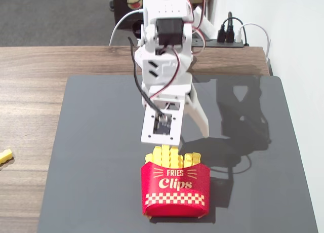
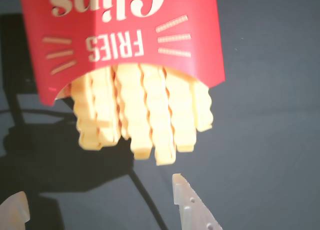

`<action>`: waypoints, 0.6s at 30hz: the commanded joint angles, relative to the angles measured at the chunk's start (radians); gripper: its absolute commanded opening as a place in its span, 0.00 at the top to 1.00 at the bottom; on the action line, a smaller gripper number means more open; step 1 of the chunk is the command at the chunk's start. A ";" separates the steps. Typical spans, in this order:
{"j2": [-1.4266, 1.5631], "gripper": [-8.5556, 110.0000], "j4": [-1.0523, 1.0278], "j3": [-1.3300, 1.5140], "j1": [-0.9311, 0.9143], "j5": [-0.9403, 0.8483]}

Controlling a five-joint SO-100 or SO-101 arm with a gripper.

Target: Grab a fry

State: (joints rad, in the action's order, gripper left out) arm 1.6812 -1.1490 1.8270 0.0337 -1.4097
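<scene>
A red "Fries Clips" carton (image 1: pixel 175 188) lies on the dark mat and holds several yellow crinkle-cut fries (image 1: pixel 172 156). In the wrist view the carton (image 2: pixel 120 35) fills the top, upside down. The fries stick out toward me, and the longest fry (image 2: pixel 161 125) ends just ahead of my right fingertip (image 2: pixel 179 182). My gripper (image 2: pixel 97 192) is open with nothing between its fingers. It touches no fry. In the fixed view my gripper (image 1: pixel 179 138) hangs just behind and above the fries' tips.
The dark mat (image 1: pixel 91 142) lies on a wooden table (image 1: pixel 30 91). A short yellow stub (image 1: pixel 5 155) lies on the wood at the far left. The arm's black cable (image 2: pixel 145 195) runs down to the gripper. A power strip (image 1: pixel 230 38) sits at the table's back edge.
</scene>
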 commanded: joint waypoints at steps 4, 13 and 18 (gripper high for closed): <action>-0.060 0.62 0.066 -0.052 -0.003 0.006; -0.132 0.62 0.101 -0.084 0.023 0.021; -0.158 0.62 0.109 -0.094 0.046 0.037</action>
State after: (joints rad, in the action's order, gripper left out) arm 1.5263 -1.0523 1.7733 0.0598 -1.3775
